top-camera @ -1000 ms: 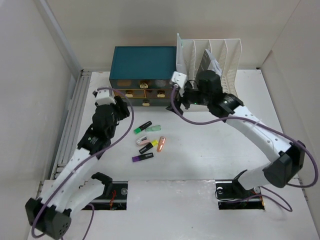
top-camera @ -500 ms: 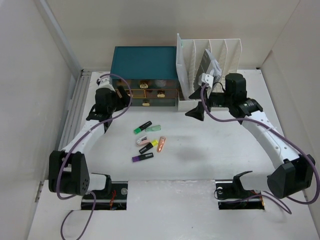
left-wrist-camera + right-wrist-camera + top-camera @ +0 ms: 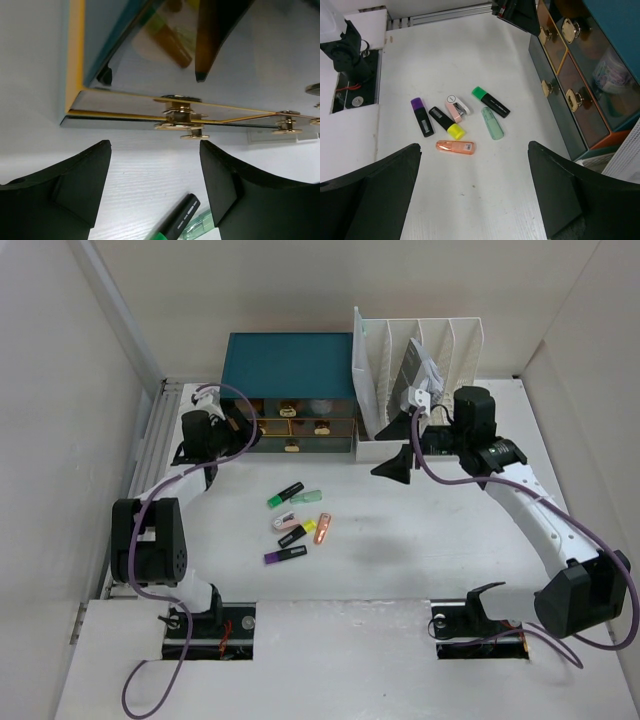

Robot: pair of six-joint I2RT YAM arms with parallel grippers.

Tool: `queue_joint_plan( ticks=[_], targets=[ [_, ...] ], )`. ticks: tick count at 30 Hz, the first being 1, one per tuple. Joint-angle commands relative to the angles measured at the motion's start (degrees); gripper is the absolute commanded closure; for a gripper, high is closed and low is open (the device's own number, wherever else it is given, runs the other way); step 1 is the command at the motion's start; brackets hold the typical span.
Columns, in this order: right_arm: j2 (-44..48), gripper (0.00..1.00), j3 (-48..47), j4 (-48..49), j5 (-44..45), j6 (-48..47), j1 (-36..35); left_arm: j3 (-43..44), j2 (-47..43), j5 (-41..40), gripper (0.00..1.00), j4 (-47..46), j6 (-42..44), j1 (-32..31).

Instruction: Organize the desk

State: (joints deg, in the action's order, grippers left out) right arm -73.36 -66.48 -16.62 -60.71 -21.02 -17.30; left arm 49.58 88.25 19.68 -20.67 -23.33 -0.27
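Highlighters (image 3: 297, 532), five of them, and a stapler lay scattered at the centre of the desk (image 3: 420, 560), which filled the overhead frame between its white walls. Your left gripper (image 3: 155, 150), jaws wide and empty, faced a gold knob (image 3: 180, 117) on the teal drawer box (image 3: 290, 365) at upper centre, with a black-and-green marker (image 3: 175, 222) on the desk just below the fingers. Your right gripper (image 3: 475, 150), jaws even wider and empty, hung right of the box, close before the white file rack (image 3: 440, 340), where a dark flat item (image 3: 415, 365) stood in one slot.
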Motion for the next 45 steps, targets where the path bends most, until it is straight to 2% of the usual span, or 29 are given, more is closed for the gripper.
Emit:
queue_joint_plan(
  ticks=[1,12,15,22,28,35,45],
  targets=[
    [1.6,0.08,0.4,3.5,-2.8,0.0,0.2,2.8,0.4,4.8,0.32,-5.8,0.7,0.1],
    [1.1,0.08,0.4,3.5,-3.4,-0.5,0.2,4.0,3.2,4.7,0.32,-7.8,0.2,0.6],
    [1.1,0.08,0.4,3.5,-3.4,-0.5,0.8,4.6,4.5,3.3,0.35,-8.3,-0.3,0.6],
    [1.1,0.08,0.4,3.0,-3.9,-1.0,0.8,5.2,5.5,0.7,0.50,-8.9,-0.8,-1.6],
    [0.6,0.08,0.4,2.5,-5.0,-1.0,0.8,5.7,5.5,0.7,0.56,-8.9,-0.8,-2.1],
    [0.6,0.08,0.4,2.5,-5.0,-1.0,0.8,4.6,5.5,0.2,0.71,-8.9,-0.8,-2.1],
    [0.1,0.08,0.4,2.5,-5.6,-1.0,0.8,-2.5,-0.4,-2.4,0.74,-8.9,-1.9,-3.7]
  ],
)
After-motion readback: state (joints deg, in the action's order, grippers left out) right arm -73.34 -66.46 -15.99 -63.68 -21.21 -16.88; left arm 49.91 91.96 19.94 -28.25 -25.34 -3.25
